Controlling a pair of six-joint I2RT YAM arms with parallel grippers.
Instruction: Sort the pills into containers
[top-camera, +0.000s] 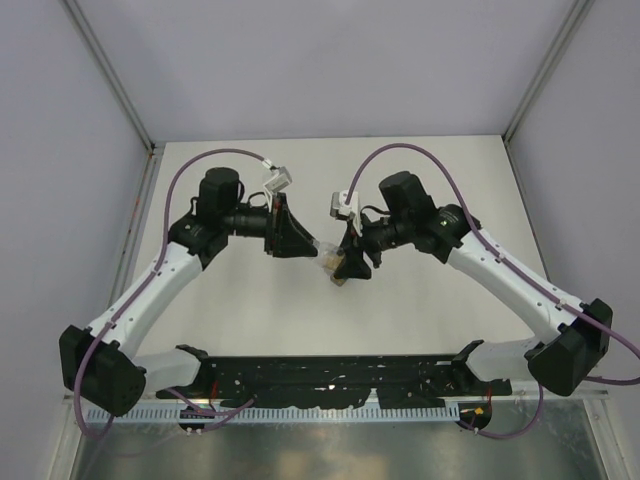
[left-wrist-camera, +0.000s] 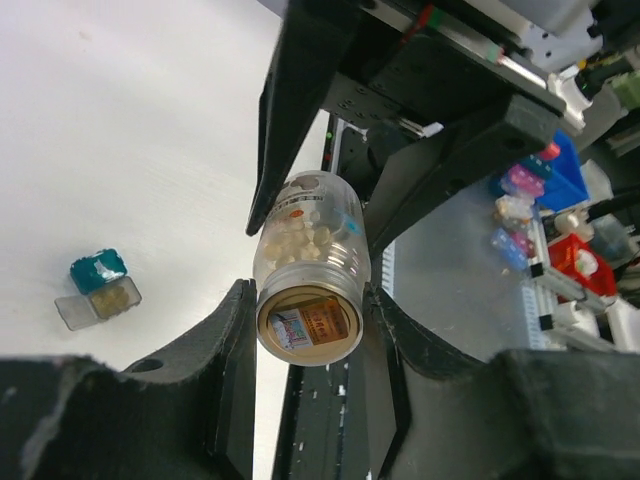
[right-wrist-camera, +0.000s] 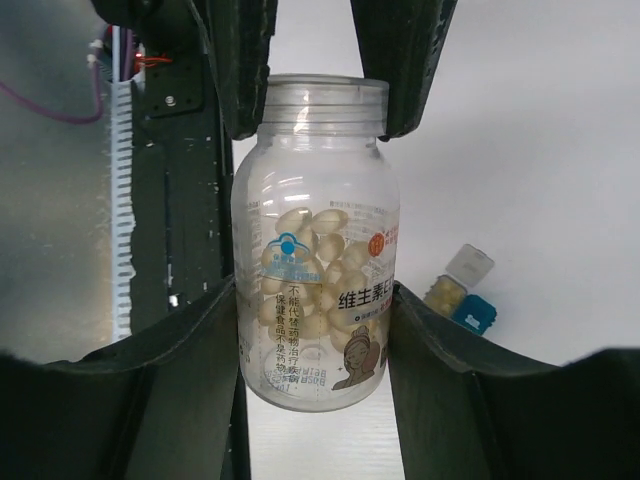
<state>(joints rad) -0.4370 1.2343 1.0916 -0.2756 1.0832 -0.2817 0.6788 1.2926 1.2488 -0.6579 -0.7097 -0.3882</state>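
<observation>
Clamping one clear, cylindrical plastic bottle (right-wrist-camera: 315, 240): left claw (left-wrist-camera: 310, 325) and right claw (right-wrist-camera: 315, 335).

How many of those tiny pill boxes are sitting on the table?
2. A teal box and a grey box holding pills sit side by side on the table; the held bottle could hide others.

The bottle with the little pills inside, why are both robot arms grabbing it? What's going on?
Both arms hold one clear bottle between them over the table. The left gripper pinches its neck end and the right gripper squeezes its body. Most of the pale pills are inside the bottle. On the table wait a teal box and a grey box side by side. The grey one is open and has pale pills in it.
</observation>
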